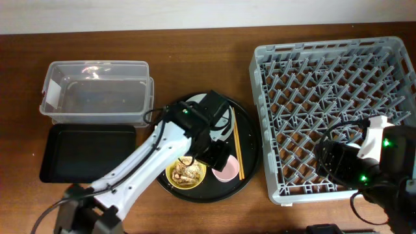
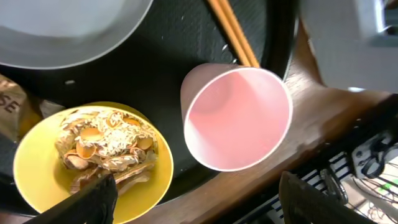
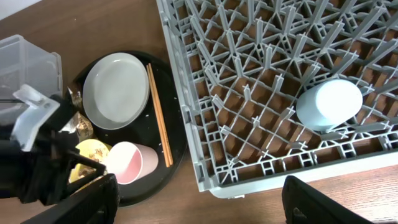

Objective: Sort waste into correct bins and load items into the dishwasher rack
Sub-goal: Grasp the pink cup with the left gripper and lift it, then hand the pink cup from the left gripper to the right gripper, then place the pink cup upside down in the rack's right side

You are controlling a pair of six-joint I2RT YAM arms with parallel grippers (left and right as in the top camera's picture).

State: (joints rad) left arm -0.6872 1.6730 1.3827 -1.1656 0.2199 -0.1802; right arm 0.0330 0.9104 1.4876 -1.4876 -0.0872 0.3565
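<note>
Jaws spread wide on your left gripper [image 2: 202, 200], which hangs above the pink cup [image 2: 239, 118] on the round tray [image 2: 174, 56], between yellow bowl [image 2: 37, 168] and chopsticks [image 2: 233, 31]. Loading that cup looks like the step in hand. Next, lower, close on its wall and carry it to the dishwasher rack [image 3: 249, 56].
</note>
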